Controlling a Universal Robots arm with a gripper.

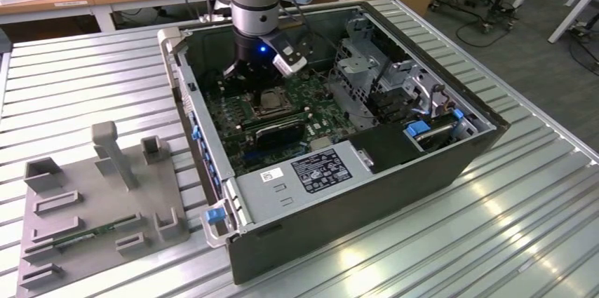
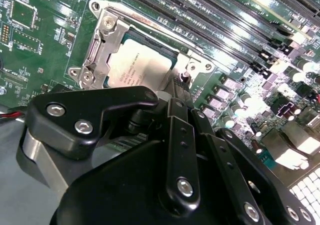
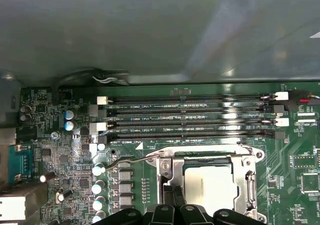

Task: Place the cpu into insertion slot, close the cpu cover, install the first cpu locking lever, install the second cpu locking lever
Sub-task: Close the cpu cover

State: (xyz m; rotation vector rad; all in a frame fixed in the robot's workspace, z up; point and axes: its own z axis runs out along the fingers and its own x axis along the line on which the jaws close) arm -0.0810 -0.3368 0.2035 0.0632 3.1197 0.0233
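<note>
The cpu lies pale and flat in the insertion slot on the green board, also seen in the second wrist view as the cpu. The silvery cpu cover lies down around it, framing the chip; cpu cover. A thin wire locking lever sticks out sideways from the socket's corner. My gripper hangs right at the socket's edge, fingers close together, gripper. In the exterior view the gripper reaches down into the case just behind the slot.
The open computer case lies on a slatted metal table. Long memory slots run beside the socket. A drive cage and a power supply crowd the exterior view's right. A grey fixture plate sits at the exterior view's left.
</note>
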